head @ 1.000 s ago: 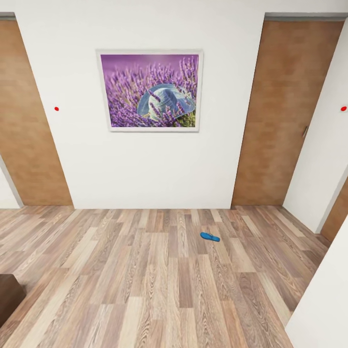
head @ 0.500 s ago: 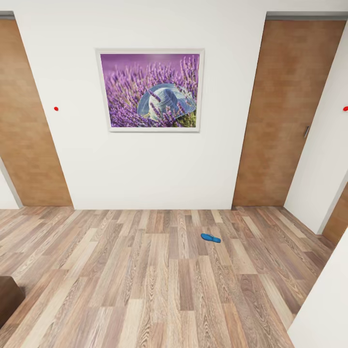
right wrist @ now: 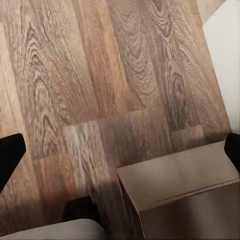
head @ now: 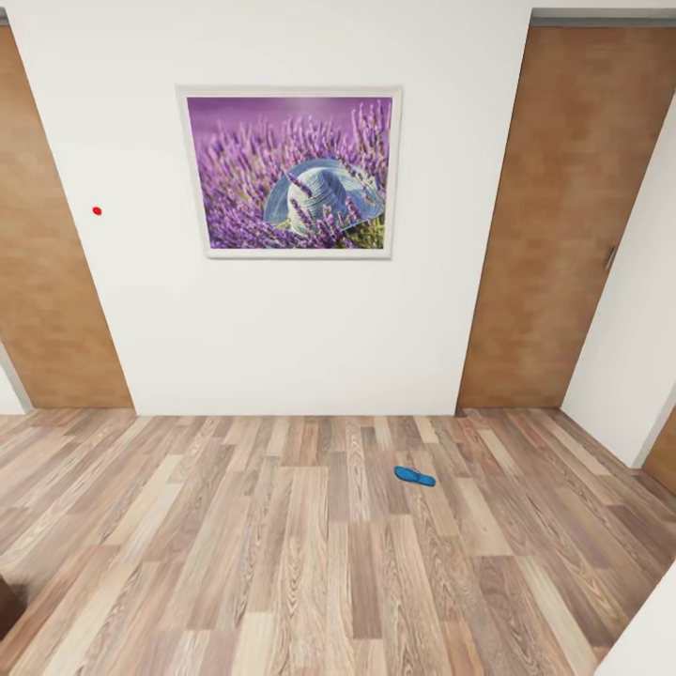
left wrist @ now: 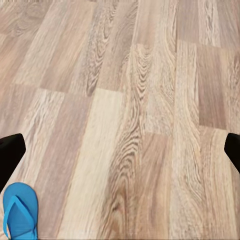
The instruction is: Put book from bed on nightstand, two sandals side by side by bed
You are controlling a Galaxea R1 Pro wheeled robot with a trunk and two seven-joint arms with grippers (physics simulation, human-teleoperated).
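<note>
One bright blue sandal (head: 414, 476) lies flat on the wood-plank floor, some way from the white wall, right of centre in the head view. A second blue sandal (left wrist: 20, 210) lies on the floor beside one finger of my left gripper (left wrist: 121, 155), which is open and holds nothing. My right gripper (right wrist: 121, 152) is also open over the planks, above a brown wooden block (right wrist: 180, 190); I cannot tell if this is the nightstand. A pale slab (head: 652, 648), possibly the bed, cuts into the head view's near right corner. The book is out of view.
A framed lavender picture (head: 291, 174) hangs on the white wall ahead, between two brown doors (head: 47, 282) (head: 563, 216). A sliver of dark furniture (head: 7, 601) shows at the near left edge. Another white wall (head: 629, 357) closes in the right side.
The whole head view has shifted: wall, picture and doors look larger and the dark furniture at the near left has almost slid out of frame. The camera moved; the sandal lies as before.
</note>
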